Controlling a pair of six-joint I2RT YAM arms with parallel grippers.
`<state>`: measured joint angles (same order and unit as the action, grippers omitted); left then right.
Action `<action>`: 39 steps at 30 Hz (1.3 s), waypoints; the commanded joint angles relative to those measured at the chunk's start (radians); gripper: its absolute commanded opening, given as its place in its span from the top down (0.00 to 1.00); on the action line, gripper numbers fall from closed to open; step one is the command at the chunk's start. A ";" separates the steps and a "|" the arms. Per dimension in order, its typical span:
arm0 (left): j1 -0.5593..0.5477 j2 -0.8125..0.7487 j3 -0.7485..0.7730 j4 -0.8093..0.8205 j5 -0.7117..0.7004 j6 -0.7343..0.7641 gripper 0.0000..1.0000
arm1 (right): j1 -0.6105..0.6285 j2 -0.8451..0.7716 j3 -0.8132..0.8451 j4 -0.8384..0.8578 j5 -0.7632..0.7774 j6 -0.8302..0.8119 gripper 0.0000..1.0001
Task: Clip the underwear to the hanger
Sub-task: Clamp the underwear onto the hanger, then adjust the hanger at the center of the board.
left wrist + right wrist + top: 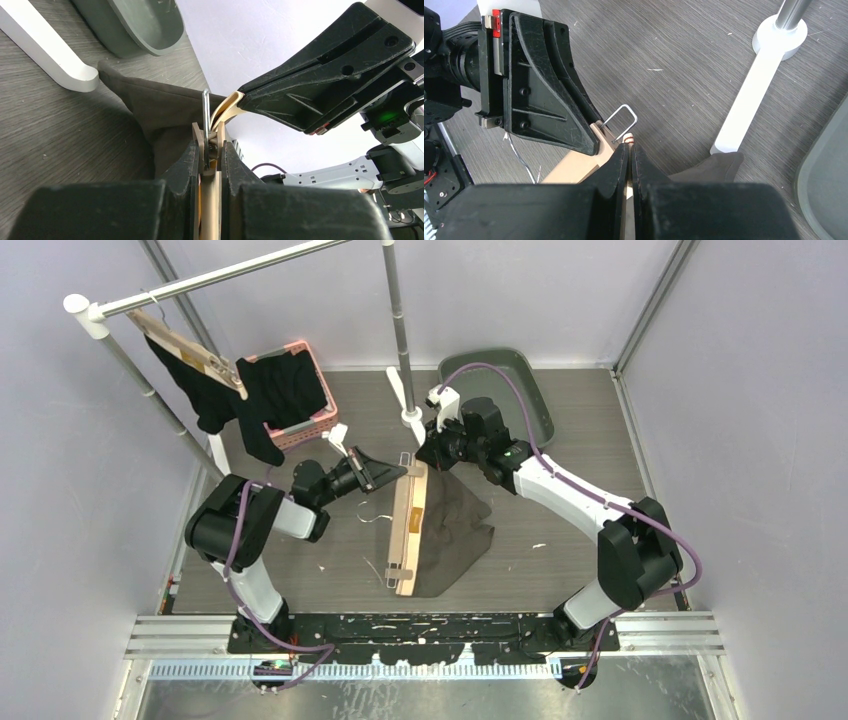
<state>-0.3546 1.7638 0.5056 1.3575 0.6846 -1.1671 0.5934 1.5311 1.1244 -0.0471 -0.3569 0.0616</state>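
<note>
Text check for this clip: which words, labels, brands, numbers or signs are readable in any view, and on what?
None can be read in any view.
Wooden hanger on the table: any stamp on it is too small to tell.
Red tag on the left gripper: no letters show.

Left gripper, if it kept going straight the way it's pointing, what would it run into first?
The left gripper is shut on the hanger end, so the first thing ahead looks like the right gripper, pinching that same end. The underwear lies just beside that line; depth is unclear.
</note>
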 commanded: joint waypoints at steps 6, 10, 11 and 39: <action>-0.009 0.018 0.044 0.072 0.016 -0.008 0.69 | -0.006 -0.002 0.041 0.053 -0.009 -0.006 0.94; -0.013 0.030 0.052 0.072 0.022 -0.011 0.65 | -0.006 0.005 0.037 0.056 -0.007 -0.007 0.94; -0.013 0.033 0.053 0.072 0.023 -0.011 0.65 | -0.006 0.007 0.036 0.057 -0.008 -0.005 0.94; -0.023 0.121 0.082 0.072 -0.014 -0.023 0.64 | 0.239 -0.213 -0.237 0.094 0.537 0.286 0.00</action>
<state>-0.3725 1.8816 0.5560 1.3643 0.6777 -1.1900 0.7731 1.4143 0.9932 -0.0521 0.0551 0.2184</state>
